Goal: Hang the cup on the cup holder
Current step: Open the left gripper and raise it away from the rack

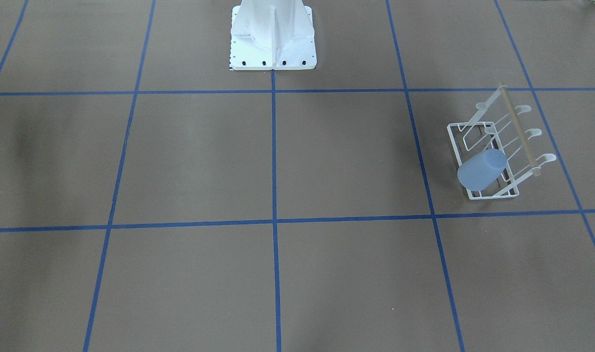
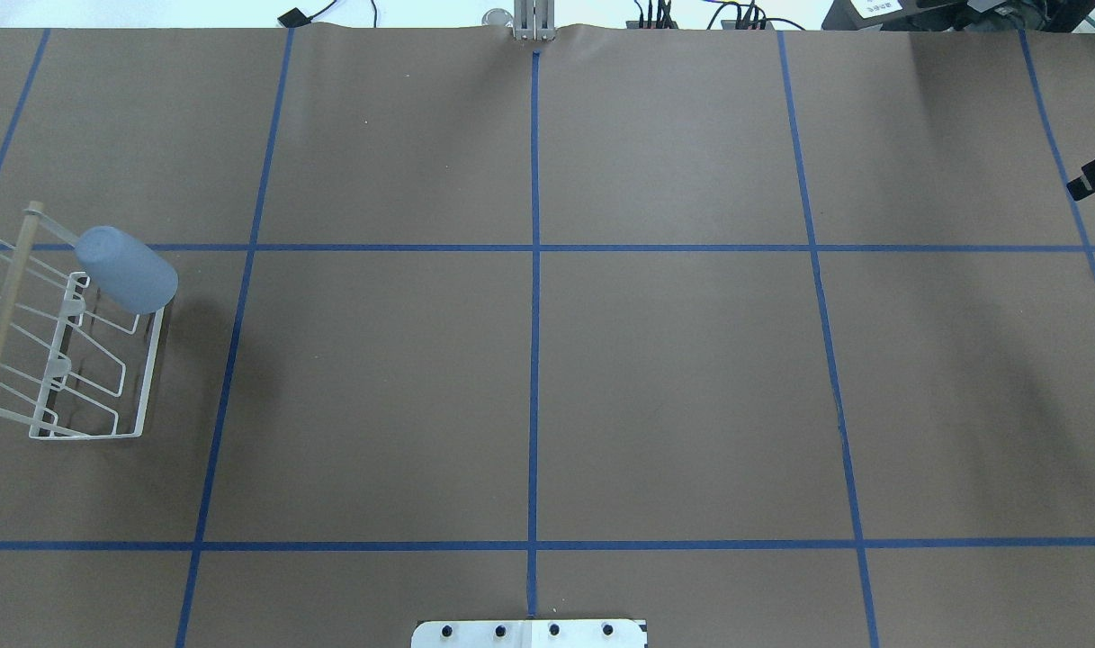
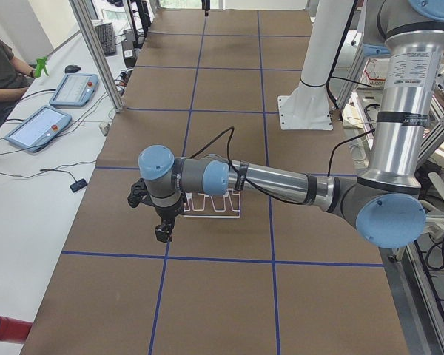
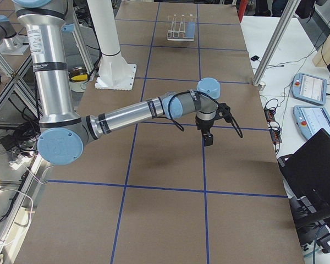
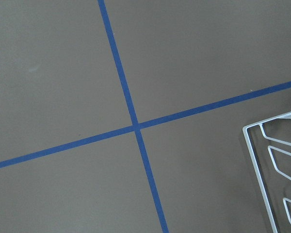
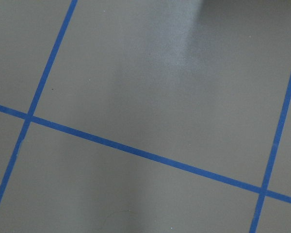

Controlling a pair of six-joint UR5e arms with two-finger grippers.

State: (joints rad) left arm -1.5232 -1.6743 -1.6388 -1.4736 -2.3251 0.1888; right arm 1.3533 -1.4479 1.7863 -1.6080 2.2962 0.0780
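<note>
Hanging tilted on the cup holder (image 1: 522, 134), the cup (image 1: 480, 170) lies near the left gripper (image 3: 162, 233); if it is apart or together, I cannot tell

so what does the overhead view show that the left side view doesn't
Only the overhead shows the blue cup, tilted on the far end of the rack. Only the left side view shows the left arm with its tool hanging beside the rack, and a seated person. Both show the rack and the brown table with blue tape lines.
</note>
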